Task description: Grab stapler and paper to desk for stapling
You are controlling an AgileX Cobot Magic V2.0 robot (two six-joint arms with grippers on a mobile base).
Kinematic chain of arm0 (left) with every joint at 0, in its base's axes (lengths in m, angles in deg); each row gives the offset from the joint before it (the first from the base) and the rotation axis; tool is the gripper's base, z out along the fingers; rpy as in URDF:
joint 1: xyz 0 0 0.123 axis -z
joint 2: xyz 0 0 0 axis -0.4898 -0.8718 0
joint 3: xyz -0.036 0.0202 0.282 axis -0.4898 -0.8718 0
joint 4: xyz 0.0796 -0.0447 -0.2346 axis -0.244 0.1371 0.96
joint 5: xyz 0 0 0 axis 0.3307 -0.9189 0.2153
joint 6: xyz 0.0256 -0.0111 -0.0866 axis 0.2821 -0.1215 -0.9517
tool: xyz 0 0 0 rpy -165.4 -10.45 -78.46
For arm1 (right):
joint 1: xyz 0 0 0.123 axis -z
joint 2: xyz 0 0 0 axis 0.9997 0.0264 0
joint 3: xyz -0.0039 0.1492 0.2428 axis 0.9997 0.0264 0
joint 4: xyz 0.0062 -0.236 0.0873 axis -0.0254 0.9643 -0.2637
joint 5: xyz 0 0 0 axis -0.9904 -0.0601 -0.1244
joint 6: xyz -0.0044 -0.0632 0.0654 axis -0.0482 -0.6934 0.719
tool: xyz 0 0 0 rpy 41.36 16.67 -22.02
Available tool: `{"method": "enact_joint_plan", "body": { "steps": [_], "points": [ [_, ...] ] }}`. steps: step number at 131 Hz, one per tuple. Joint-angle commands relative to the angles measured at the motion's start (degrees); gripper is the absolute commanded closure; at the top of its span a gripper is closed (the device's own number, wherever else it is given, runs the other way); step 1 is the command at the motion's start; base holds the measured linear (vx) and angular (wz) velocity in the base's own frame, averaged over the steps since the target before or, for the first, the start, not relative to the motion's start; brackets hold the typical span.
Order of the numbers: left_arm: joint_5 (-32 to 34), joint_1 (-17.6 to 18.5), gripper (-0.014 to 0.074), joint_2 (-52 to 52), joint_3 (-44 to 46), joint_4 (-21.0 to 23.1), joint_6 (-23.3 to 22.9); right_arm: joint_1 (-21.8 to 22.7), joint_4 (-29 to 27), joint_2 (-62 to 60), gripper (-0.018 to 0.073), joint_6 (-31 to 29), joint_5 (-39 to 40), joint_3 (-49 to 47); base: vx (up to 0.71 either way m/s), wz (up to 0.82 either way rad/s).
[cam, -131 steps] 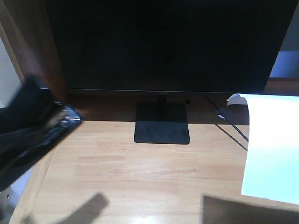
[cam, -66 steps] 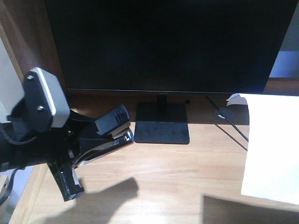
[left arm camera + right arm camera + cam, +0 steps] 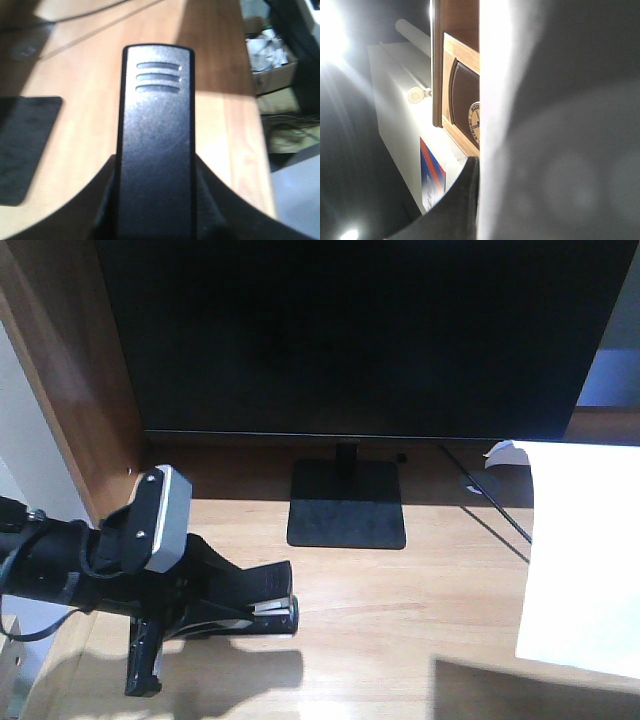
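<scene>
1. The left gripper (image 3: 205, 595) is clenched on the stapler (image 3: 262, 590), one finger on each flank of its black body.
2. The stapler's nose sticks out ahead of that gripper, low over the light wood counter (image 3: 400, 610). It does not touch the wood.
3. Beyond the gripper's tip and a little to its right sits the monitor stand (image 3: 346, 505), under the dark monitor (image 3: 350, 330).
4. The paper (image 3: 585, 560) hangs well off to the right of the left gripper, above the counter, throwing a shadow beneath it.
5. The right gripper (image 3: 477, 200) grasps the paper, which its wrist camera sees as a broad grey sheet, with a dark finger (image 3: 457, 207) against it.
</scene>
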Motion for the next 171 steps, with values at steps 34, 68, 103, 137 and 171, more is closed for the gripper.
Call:
{"method": "enact_joint_plan", "body": {
  "steps": [34,68,103,137,171],
  "points": [
    [-4.66,1.29,0.0603,-11.36,6.19,3.52,1.17,0.26,0.26,0.75,0.0566,-0.61,2.66,-1.41,0.00,0.00],
    [-4.70,3.18,0.0603,-19.86,12.82,3.32,1.17,0.26,0.26,0.75,0.0566,-0.61,2.66,-1.41,0.00,0.00],
    [-3.23,4.11,0.0603,-25.04,15.13,2.27,1.17,0.26,0.26,0.75,0.0566,-0.61,2.66,-1.41,0.00,0.00],
    [0.25,4.11,0.0591,-26.75,15.13,2.14,1.17,0.26,0.26,0.75,0.0566,-0.61,2.66,-1.41,0.00,0.00],
    [0.64,4.11,0.0535,-28.31,15.13,1.88,1.17,0.26,0.26,0.75,0.0566,-0.61,2.66,-1.41,0.00,0.00]
  ]
}}
